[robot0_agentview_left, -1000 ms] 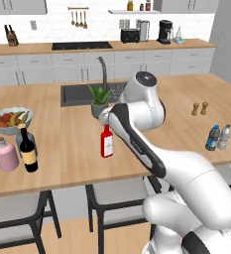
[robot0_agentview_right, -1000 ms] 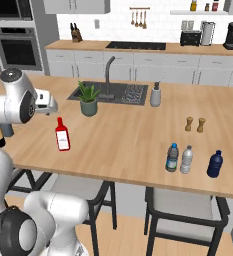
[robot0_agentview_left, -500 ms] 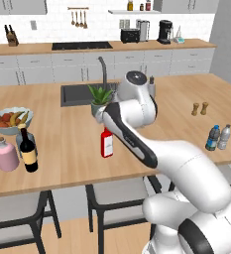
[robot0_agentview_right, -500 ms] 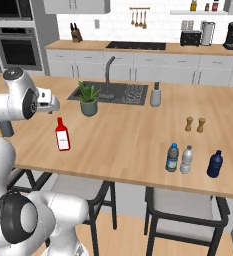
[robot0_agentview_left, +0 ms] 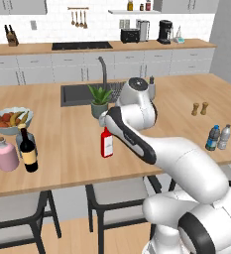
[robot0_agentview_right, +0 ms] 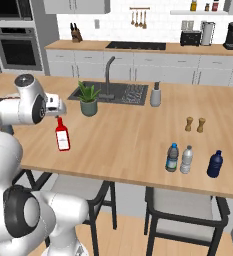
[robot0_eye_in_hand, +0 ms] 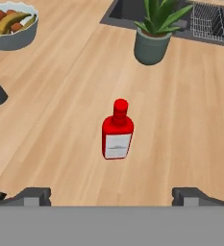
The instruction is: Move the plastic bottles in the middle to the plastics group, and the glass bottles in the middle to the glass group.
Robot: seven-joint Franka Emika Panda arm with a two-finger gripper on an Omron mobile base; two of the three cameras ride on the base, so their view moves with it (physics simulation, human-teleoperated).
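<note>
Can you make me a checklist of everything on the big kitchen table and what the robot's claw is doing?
Surface: wooden island counter with a sink set in it.
Job's things: flat red bottle upright mid-counter; wine bottle beside the pink bottle and grey-blue bottle; blue-capped water bottle beside the pale-capped bottle and dark blue bottle.
Clutter: fruit bowl, potted plant, salt and pepper shakers, soap dispenser.
Claw: open, empty, above the red bottle, fingertips apart.
Cables: nothing seen.
Surroundings: back counter with stove, toaster, coffee maker; wall oven; stools under the island.
</note>
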